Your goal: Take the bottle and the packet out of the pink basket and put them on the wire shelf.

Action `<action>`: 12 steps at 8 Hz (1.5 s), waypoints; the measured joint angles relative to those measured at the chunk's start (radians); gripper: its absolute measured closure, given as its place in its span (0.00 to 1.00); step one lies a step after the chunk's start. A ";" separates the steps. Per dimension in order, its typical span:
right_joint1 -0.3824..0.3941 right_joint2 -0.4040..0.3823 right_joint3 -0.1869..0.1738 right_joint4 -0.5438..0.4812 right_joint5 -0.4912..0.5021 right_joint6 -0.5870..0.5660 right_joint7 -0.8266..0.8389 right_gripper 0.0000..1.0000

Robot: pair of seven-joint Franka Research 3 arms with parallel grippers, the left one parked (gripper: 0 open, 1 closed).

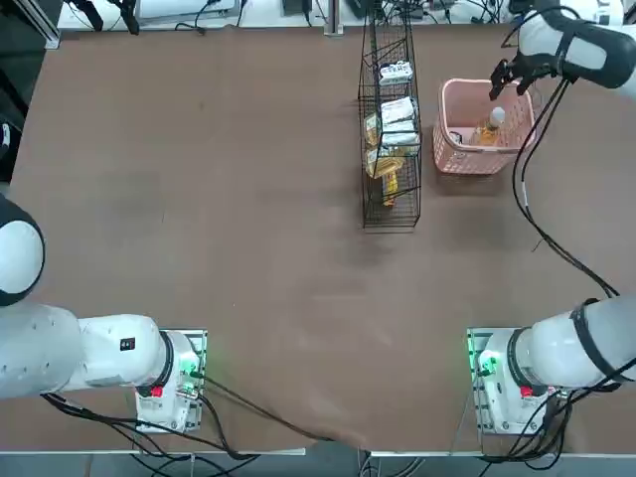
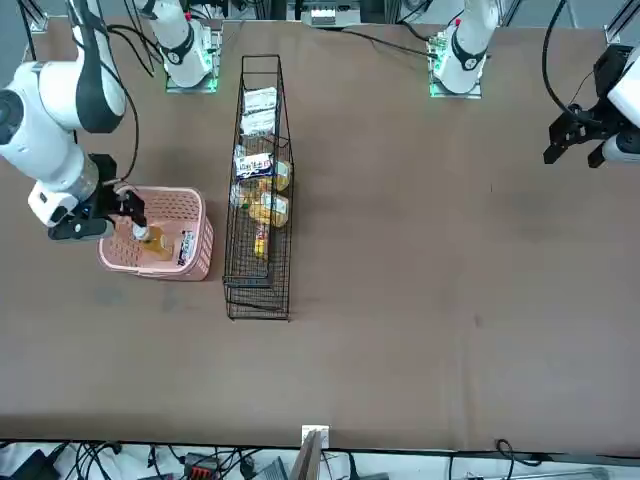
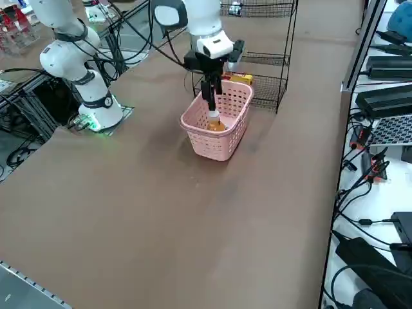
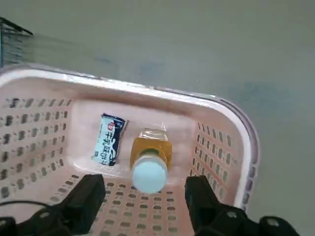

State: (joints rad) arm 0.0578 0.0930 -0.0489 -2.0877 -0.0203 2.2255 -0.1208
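Above the pink basket [image 4: 133, 96], at the side nearer the parked end of the room's far edge, would be saying too much; over its opening is where my right gripper [image 4: 143, 201] hangs, its two fingers wide apart with nothing between them that I hold. Down on the basket floor lie the bottle [image 4: 150, 164] and the packet [image 4: 110, 139], side by side with a small gap between them. The bottle holds amber-yellow liquid, and its white cap [image 4: 149, 174] is raised, so that it leans rather than lying flat. The packet is white and dark blue with print on it, and I touch neither of the two.

Beside the basket on the brown table [image 1: 248, 199], apart from it, stands the wire shelf [image 2: 258, 290], tall, narrow and black. White packages [image 2: 258, 111] sit on one of its tiers, and further along are packs with yellow contents [image 2: 268, 209]. From the right side, my fingers reach down near the bottle's cap, over the basket, and a dark cable [image 1: 524, 189] trails from my arm [image 1: 591, 50].
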 joint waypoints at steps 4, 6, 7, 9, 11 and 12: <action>0.000 0.042 0.000 -0.045 -0.001 0.089 -0.020 0.03; 0.000 0.062 -0.002 -0.055 -0.001 0.114 -0.021 0.03; 0.000 0.071 -0.004 -0.060 -0.001 0.126 -0.021 0.03; 0.000 0.086 -0.007 -0.068 -0.001 0.134 -0.021 0.05; 0.000 0.095 -0.009 -0.073 -0.001 0.140 -0.020 0.07; 0.000 0.099 -0.009 -0.074 -0.001 0.141 -0.020 0.08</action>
State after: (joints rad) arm 0.0578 0.1921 -0.0582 -2.1613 -0.0215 2.3662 -0.1412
